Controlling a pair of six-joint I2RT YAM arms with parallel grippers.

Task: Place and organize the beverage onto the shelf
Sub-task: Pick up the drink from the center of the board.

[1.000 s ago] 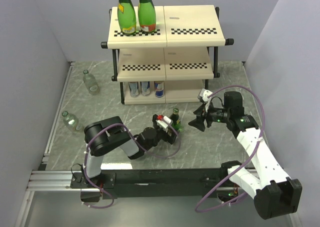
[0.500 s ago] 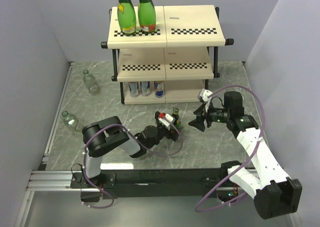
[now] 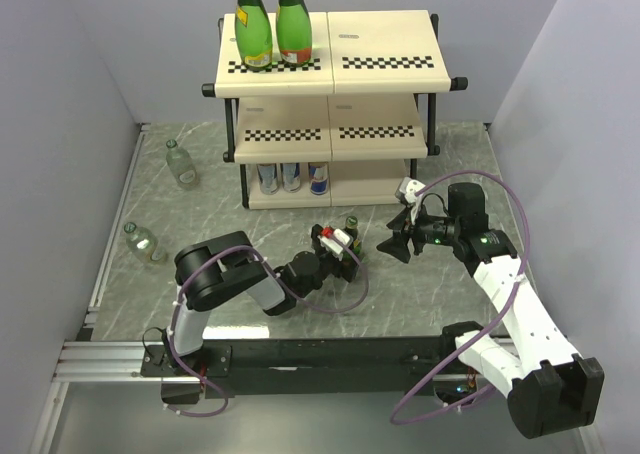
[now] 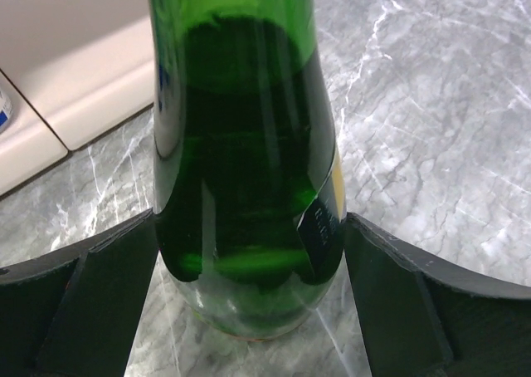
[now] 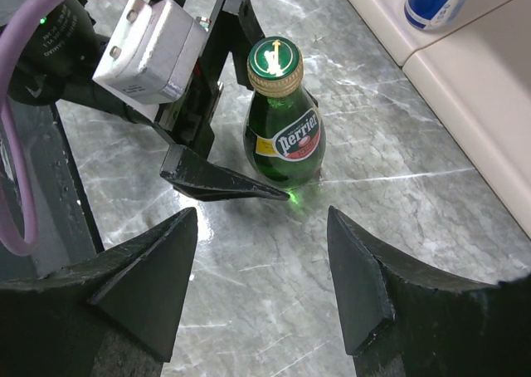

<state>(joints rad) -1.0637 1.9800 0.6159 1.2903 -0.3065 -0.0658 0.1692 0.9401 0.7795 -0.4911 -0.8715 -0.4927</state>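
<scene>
Here, left gripper (image 4: 249, 271) astride bottle (image 4: 241, 144), perhaps touching.

Left gripper (image 3: 349, 252) and upright bottle (image 5: 284, 136) directly before right gripper (image 5: 261, 227).

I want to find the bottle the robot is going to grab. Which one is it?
Find the cream three-tier shelf with checkered strips; on the grey marble table right before it, the left tool straddles a small green glass bottle. Away from the clear bottles standing at the left, it stands upright, gold-capped.
</scene>
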